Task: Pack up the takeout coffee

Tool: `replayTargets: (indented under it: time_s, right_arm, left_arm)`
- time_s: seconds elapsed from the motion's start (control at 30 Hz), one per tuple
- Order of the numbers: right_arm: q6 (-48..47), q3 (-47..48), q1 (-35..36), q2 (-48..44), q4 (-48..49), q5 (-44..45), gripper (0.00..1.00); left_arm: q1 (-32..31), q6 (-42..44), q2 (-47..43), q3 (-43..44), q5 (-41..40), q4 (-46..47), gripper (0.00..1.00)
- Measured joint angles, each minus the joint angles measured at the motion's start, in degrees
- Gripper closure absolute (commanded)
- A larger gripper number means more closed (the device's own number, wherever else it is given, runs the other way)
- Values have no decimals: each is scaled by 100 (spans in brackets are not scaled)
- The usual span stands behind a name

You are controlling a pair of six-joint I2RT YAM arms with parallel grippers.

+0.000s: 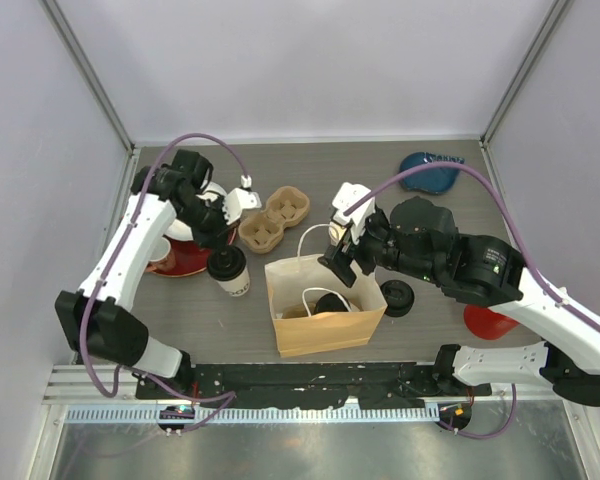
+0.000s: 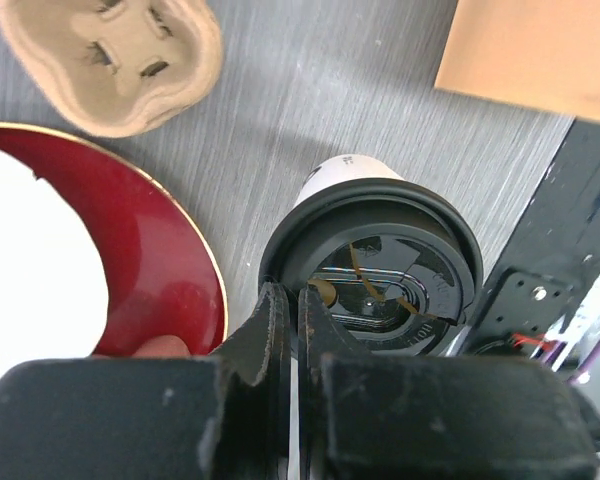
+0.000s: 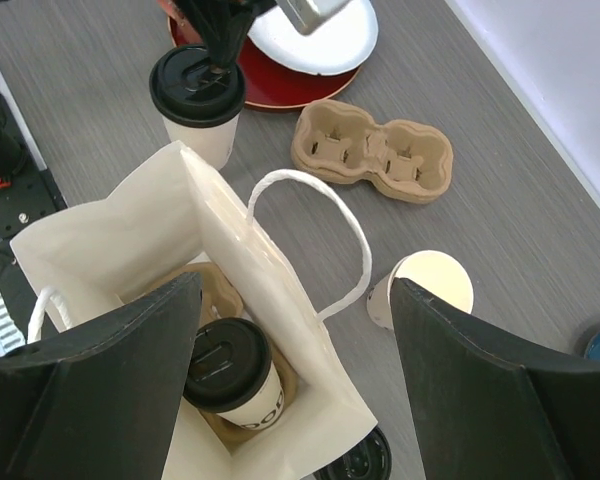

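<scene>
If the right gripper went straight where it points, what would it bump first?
Probably the paper bag's folded top edge. The lidded cup sits deeper inside, though depth is unclear.

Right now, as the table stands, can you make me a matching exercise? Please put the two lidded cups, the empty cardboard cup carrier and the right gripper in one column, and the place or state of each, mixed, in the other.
Column one
1. cup outside the bag
2. cup in the bag
3. empty carrier
4. right gripper

Column two
A. open, above the paper bag
B. on the table behind the bag, beside the red plate
C. pinched at its lid rim by the left gripper
D. standing in a cardboard carrier, black lid on

Pairs: 1-C, 2-D, 3-B, 4-A
</scene>
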Motion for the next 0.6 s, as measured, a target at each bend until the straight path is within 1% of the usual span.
replayTargets:
  time_s: [0.03,0.27,0.43,0.53,0.6]
  right_arm:
    - [46,7,0,0,26,46,19]
    - [271,55,0,-20,227,258,19]
    - [310,55,0,-57,337,439,19]
    - [317,55,0,-70,374,516,19]
    - [319,55,0,-70,393,555,19]
  left_arm:
    - [0,-345,-138,70,4,-15,100]
    - [0,-1858,-901,815,-7,-59,100]
    - [-63,-2673,-1333,1784,-33,-52,100]
    - [-278,-3021,-1513,2188,-98,-74,100]
    - [-439,-3215,-1502,2636,-127,-157,100]
